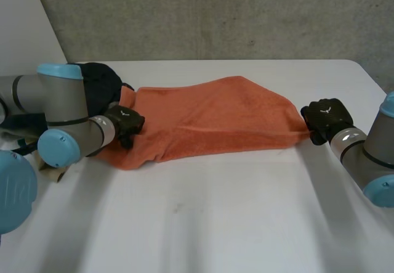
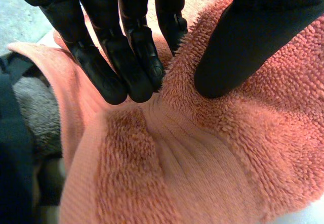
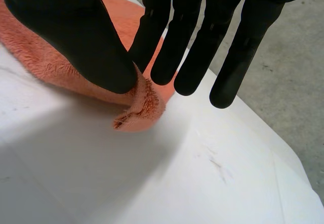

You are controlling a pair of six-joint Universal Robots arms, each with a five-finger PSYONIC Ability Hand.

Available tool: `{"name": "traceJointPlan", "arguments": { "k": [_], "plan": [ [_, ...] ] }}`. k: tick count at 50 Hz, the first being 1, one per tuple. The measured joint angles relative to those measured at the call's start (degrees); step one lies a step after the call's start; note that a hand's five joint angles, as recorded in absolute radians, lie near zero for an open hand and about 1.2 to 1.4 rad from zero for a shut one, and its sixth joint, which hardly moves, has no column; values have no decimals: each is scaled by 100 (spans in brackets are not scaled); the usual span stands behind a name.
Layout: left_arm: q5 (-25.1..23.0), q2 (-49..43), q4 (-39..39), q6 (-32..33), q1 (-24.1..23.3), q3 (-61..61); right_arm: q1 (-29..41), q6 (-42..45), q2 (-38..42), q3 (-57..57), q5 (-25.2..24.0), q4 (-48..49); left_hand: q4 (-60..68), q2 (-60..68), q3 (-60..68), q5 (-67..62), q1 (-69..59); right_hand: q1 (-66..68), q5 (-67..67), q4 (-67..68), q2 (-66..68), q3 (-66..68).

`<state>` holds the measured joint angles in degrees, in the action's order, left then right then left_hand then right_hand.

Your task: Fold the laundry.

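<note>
White table point(image 1: 203, 224) takes up head view from middle down to 6 o'clock. Far edge of table runs across from 9 to 3 o'clock. Few small dark marks on top. Light soft and even. Rough grey floor point(image 1: 215, 14) behind at 12 o'clock. Plain white board point(image 1: 24, 20) at 10 o'clock, slanted edge. Grey speckled floor point(image 3: 298, 72) past table edge in right wrist view.

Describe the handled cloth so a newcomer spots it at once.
On the white table, look between the left hand and right hand. The orange towel stretches between them, pinched at both ends; the bunched cloth behind the left arm is dark.
</note>
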<state>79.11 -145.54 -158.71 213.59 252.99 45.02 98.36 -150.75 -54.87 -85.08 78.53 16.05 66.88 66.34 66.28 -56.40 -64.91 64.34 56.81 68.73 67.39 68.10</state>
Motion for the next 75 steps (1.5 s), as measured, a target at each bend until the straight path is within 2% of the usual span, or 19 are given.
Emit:
{"name": "traceJointPlan", "arguments": {
  "k": [5, 11, 15, 20, 24, 28, 32, 36, 41, 44, 47, 53, 57, 58, 62, 65, 70, 75],
  "plan": [
    [104, 249, -3, -43, -22, 63, -73, 4, -80, 14, -2, -15, 151, 154, 154, -78, -11, 0, 0, 0, 0, 0],
    [189, 1413, -213, -139, 27, 868, -274, 141, -565, 33, -31, -210, 152, 155, 155, -78, -16, 0, 0, 0, 0, 0],
    [211, 2167, -209, 35, 60, 1615, -371, 606, -984, 57, -110, -757, 152, 167, 157, -78, -16, 0, 0, -1, 0, 0],
    [284, 3254, 206, 865, 171, 2955, -583, 2061, -1749, 78, -215, -2459, 172, 183, 178, -78, -16, 0, 0, 0, 0, 0],
    [323, 3982, 738, 1834, 297, 3983, -810, 3344, -2293, -11, -246, -4129, 175, 183, 181, -78, -16, 0, 29, 0, 0, 0],
    [280, 4411, 1018, 2487, 333, 4628, -836, 3988, -2552, -146, -293, -5076, 176, 183, 181, -78, -16, 0, 37, 0, 0, 0],
    [240, 4482, 885, 2623, 268, 4819, -708, 4090, -2512, -274, -293, -5291, 176, 183, 181, -78, -16, 0, 37, 0, 0, 0],
    [288, 4170, 502, 2417, 217, 4573, -600, 3964, -2198, -270, -185, -5078, 176, 183, 181, -78, -16, 0, 36, 0, 0, 0],
    [431, 3400, 53, 2098, 186, 3697, -510, 3757, -1591, 93, 59, -4623, 177, 183, 185, -78, -16, 0, 35, -1, 0, 0],
    [500, 2975, -42, 1973, 159, 3014, -445, 3620, -1271, 494, 201, -4404, 178, 183, 189, -78, -16, 0, 36, 0, 0, 0],
    [579, 2416, -78, 1793, 86, 1710, -306, 3280, -824, 1439, 370, -4049, 178, 195, 191, -78, -16, 0, 37, 0, 0, 0],
    [659, 1764, -160, 1400, -51, -487, -122, 2011, -348, 3582, 495, -3017, 179, 195, 193, -78, -16, 0, 36, 0, 0, 0],
    [680, 1919, -911, 653, -109, -1657, -121, 831, -337, 4432, 511, -1875, 180, 196, 197, -78, -16, 0, 37, 0, 0, 0],
    [698, 2051, -1324, 323, -116, -1907, -132, 489, -389, 4535, 514, -1469, 181, 196, 197, -78, -16, 0, 37, 0, 0, 0],
    [757, 2403, -2405, -435, -114, -2122, -184, -324, -689, 4383, 516, -130, 181, 196, 197, -78, -16, 0, 52, 0, 0, 0],
    [804, 2571, -2946, -797, -85, -1940, -220, -600, -975, 3917, 509, 746, 181, 196, 198, -78, -16, 0, 88, 0, 0, 0],
    [856, 2608, -3150, -985, 26, -1407, -258, -614, -1210, 3221, 460, 1283, 181, 204, 198, -78, -16, 0, 88, 1, 0, 0],
    [828, 2550, -3168, -1053, 121, -590, -287, -513, -1139, 2728, 307, 1060, 182, 208, 201, -78, -16, 0, 88, 1, 0, 0]
  ]
}}
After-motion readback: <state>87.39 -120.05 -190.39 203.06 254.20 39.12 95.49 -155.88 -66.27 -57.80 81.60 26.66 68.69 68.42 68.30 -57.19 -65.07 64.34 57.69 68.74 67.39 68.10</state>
